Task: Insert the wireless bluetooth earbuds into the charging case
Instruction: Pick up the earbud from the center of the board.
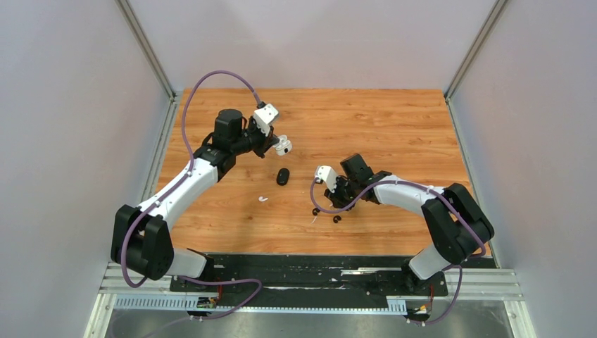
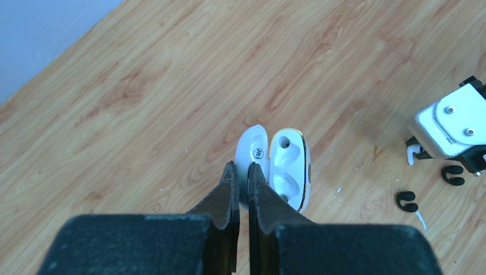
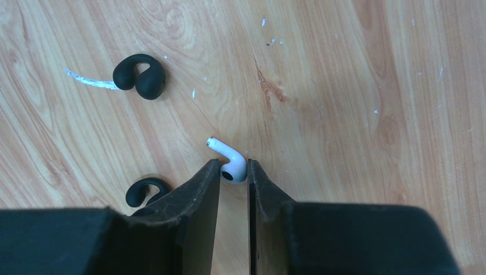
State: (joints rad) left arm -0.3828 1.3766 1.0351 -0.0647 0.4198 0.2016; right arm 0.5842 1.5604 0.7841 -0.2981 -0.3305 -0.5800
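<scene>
— Your claws?
— My left gripper point(image 2: 240, 169) is pressed shut on the open white case point(image 2: 288, 163). My right gripper point(image 3: 234, 166) straddles a white earbud point(image 3: 228, 157) on the table point(image 1: 401, 127).
— Surroundings?
— Scuffed wood grain, grey walls point(image 1: 70, 105), and a dark lump point(image 1: 282, 176), perhaps another case.

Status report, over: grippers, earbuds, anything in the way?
Left gripper shut on open white case, sockets empty. Right gripper part open around white earbud. Black earbuds nearby, not blocking.
</scene>
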